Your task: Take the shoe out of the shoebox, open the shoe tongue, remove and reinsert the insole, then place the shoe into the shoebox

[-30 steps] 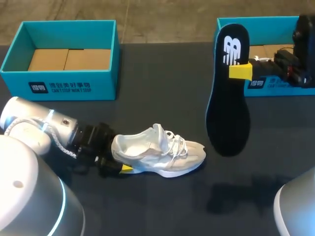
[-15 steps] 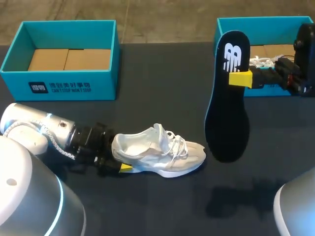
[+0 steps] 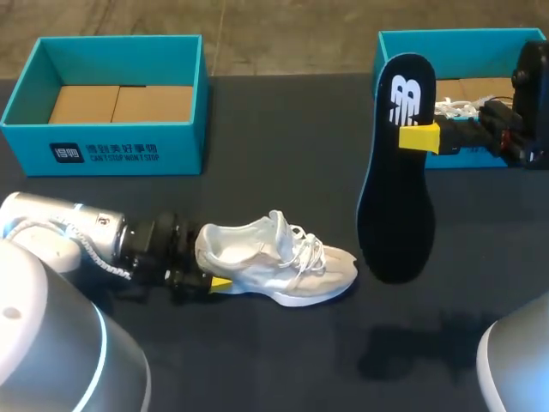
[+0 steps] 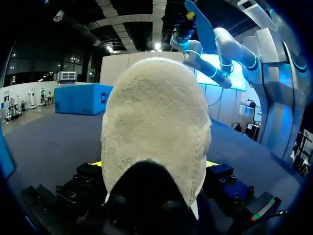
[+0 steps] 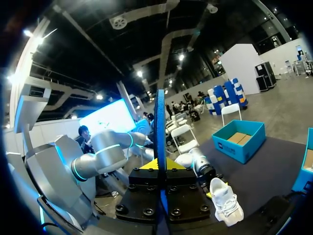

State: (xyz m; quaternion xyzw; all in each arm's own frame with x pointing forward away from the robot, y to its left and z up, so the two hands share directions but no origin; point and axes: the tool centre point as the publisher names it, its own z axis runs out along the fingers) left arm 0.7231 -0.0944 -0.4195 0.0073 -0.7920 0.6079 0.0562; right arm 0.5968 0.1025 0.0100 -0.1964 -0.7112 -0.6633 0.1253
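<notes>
- Head view: the white shoe (image 3: pixel 274 262) lies on its sole on the dark tabletop (image 3: pixel 283 172) at lower centre, toe toward the right. Its heel is pinched by the left claw (image 3: pixel 206 276).
- The left arm comes in low and almost level from the lower left, in line with the shoe.
- The black insole (image 3: pixel 396 206) is held clear of the tabletop at the right of the frame. It hangs nearly upright, and its upper part is pinched by the right claw (image 3: pixel 419 137).
- The right arm enters from the right edge, in front of the upper-right shoebox (image 3: pixel 455 36).
- In the right wrist view the insole (image 5: pixel 160 127) is seen edge-on, pressed between the fingers from both sides. The shoe (image 5: pixel 226 200) lies on the tabletop beyond.
- In the left wrist view the heel (image 4: pixel 156 132) fills the space between the fingers.
- Reinsertion is judged to be the step in hand. The hanging end should be tilted toward the shoe's opening and fed in first.
- The heel should be braced so the shoe is not pushed along. A thin insole is likely to buckle if it is forced.
- The upper-left shoebox (image 3: pixel 103 154) stands open, well apart from the shoe.
</notes>
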